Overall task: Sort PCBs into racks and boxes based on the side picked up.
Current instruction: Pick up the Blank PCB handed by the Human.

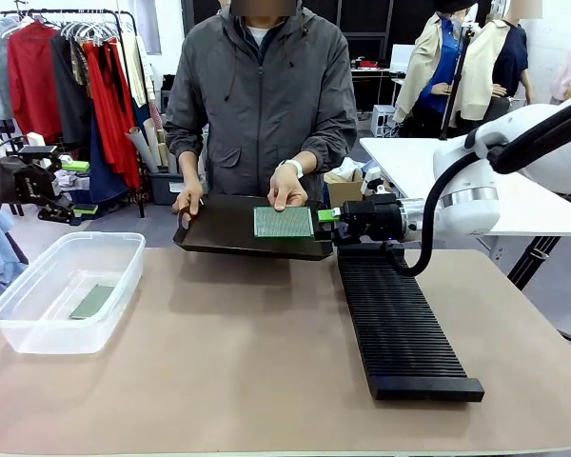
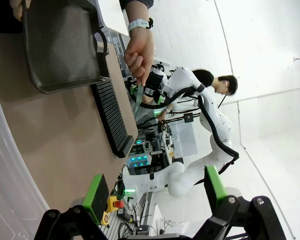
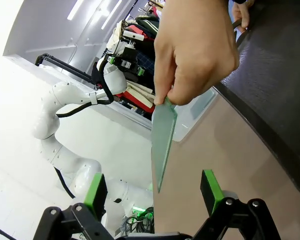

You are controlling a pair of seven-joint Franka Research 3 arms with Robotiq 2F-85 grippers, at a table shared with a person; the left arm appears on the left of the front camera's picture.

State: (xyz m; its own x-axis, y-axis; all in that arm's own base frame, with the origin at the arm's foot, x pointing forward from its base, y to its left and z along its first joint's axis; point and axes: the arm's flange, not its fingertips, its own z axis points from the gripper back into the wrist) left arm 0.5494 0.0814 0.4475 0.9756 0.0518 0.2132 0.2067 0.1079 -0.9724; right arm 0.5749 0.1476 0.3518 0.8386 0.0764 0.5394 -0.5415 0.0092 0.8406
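PCB [image 1: 284, 222], front view: held by the person's hand [image 1: 287, 193] above the black tray [image 1: 219, 233], patterned face to the camera, right gripper [image 1: 327, 217] just beside its edge; a second board [image 1: 92, 301] lies in the clear box [image 1: 38, 314]. Left wrist view: left gripper [image 2: 155, 192] fingers spread, grasping nothing. Right wrist view: fingers spread wide either side of the hanging board's lower corner, grasping nothing.
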